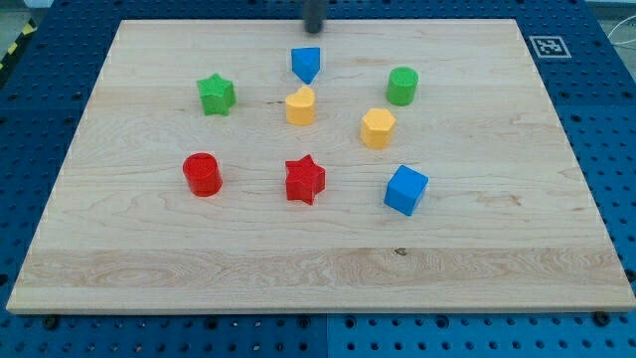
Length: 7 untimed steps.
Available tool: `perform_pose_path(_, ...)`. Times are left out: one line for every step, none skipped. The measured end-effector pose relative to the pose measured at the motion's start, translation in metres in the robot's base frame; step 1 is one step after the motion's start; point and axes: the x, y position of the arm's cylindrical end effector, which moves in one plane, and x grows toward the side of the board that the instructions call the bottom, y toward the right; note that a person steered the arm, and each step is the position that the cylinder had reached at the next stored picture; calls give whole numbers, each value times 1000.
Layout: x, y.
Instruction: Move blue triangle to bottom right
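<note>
My tip (313, 29), the lower end of the straight dark rod, stands near the view's top edge of the pale wooden surface (149, 249). This arm carries no hand, so there is nothing to open, close or grip; the rod simply ends in the tip.

The blue triangular block (306, 64) lies just below my tip in the view, a touch to its left, near it but with a small gap of bare wood between them.

Further below my tip sits a yellow block with a rounded, heart-like outline (301, 104), just beside the triangle's lower point. To the view's right of my tip and lower stands a green cylinder block (401, 86), and beneath that a yellow hexagonal block (378, 127). Well below my tip and to its right is a blue cube block (405, 189).

To the view's left of my tip and lower is a green star-shaped block (216, 93). Well below my tip sits a red star-shaped block (304, 179), and to that star's left a red cylinder block (202, 173).
</note>
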Motion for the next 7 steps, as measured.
perform_pose_path(25, -65)
perform_pose_path(43, -66)
perform_pose_path(68, -30)
perform_pose_path(77, 16)
perform_pose_path(83, 44)
perform_pose_path(102, 42)
perform_pose_path(107, 44)
